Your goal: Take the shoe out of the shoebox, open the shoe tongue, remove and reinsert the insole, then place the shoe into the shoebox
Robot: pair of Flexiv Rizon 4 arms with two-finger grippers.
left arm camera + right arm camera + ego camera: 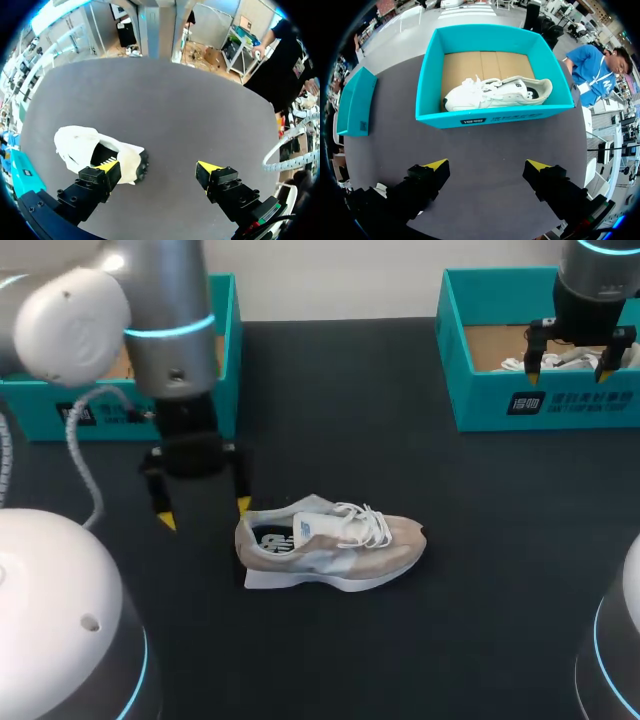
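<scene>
Shoe (330, 545) is lying on surface (430, 640), toe to 3 o'clock; shoebox (540, 405) at its 2 o'clock. Left jaws are gaping wide, empty, by heel; right jaws same, hovering near shoebox. Prob. light, upper soft, sole stiffer: heel rim looking safest hold.

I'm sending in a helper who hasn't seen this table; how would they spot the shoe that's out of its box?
On the dark table, look near the middle, beside the open left pincer. The beige-and-white shoe rests on the tabletop, heel toward that pincer; the other shoe, all white, lies inside the teal shoebox at the far right.
</scene>
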